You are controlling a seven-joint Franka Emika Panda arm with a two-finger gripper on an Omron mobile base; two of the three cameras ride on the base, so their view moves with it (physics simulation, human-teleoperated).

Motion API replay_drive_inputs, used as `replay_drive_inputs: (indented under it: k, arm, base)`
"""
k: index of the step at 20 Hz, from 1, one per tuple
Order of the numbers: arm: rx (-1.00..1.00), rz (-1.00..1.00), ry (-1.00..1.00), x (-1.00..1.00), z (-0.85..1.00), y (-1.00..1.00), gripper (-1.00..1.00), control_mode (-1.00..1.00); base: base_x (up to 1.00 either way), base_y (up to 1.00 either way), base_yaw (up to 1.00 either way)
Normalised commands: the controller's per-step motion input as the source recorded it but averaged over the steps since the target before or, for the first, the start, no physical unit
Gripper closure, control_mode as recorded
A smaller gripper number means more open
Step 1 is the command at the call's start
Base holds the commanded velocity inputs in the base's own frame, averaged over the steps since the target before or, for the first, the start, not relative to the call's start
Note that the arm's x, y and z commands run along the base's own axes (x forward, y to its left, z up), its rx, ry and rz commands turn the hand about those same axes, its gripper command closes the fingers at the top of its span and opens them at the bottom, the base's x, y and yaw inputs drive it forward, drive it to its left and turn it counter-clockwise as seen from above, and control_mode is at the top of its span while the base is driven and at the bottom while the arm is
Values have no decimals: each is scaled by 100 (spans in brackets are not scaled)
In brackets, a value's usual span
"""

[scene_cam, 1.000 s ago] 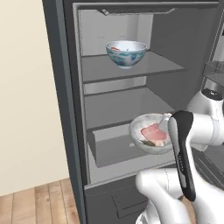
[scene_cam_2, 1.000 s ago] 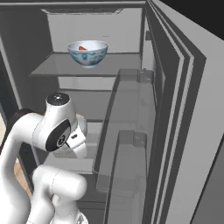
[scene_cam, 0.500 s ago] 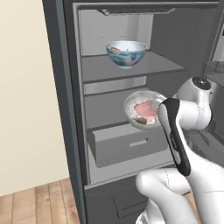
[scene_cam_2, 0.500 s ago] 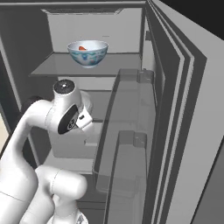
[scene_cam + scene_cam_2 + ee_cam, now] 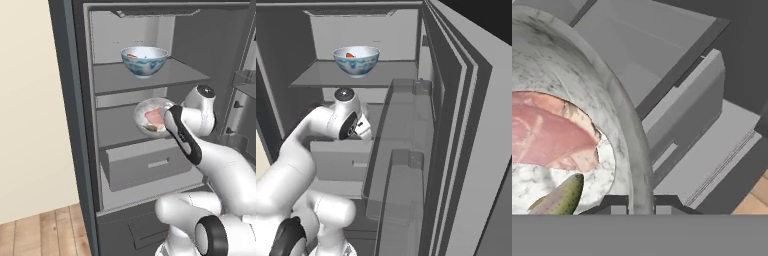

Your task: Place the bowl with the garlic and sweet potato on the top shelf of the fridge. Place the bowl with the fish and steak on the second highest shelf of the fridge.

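A blue-and-white patterned bowl [image 5: 144,61] with a bit of red food in it stands on the fridge's top shelf [image 5: 170,75]; the right base view shows this bowl [image 5: 356,60] too. My gripper [image 5: 168,116] is shut on the rim of a marbled grey bowl [image 5: 151,118], tilted, in front of the second shelf [image 5: 114,126]. In the hand view the marbled bowl [image 5: 614,107] holds pink steak [image 5: 547,135] and a greenish fish [image 5: 561,197], and its rim runs between my fingertips [image 5: 640,205].
Below the second shelf a grey drawer [image 5: 145,165] juts forward with a bare ledge under it. The open fridge door with its clear bins [image 5: 401,155] stands close on the right. Fridge side wall [image 5: 70,125] and wooden floor [image 5: 45,232] lie to the left.
My arm has lifted the marbled bowl from drawer height up to the level of the second shelf and a little further into the fridge. The patterned bowl has stayed put.
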Motion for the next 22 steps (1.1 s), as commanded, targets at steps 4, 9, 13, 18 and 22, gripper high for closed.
replay_drive_inputs:
  k: [4, 9, 13, 18, 22]
  arm:
    - [0, -2, 1, 100, -28, 8, 100, -100]
    - [-2, -1, 0, 96, -17, 6, 100, -100]
    - [-2, -1, 0, 52, -9, 0, -100, -100]
    - [0, -7, -3, -2, 1, 0, -100, -100]
    - [0, -10, -11, -73, 23, 0, -100, -100]
  base:
    - [0, 0, 0]
    - [0, 0, 0]
    - [0, 0, 0]
    - [0, 0, 0]
    - [0, 0, 0]
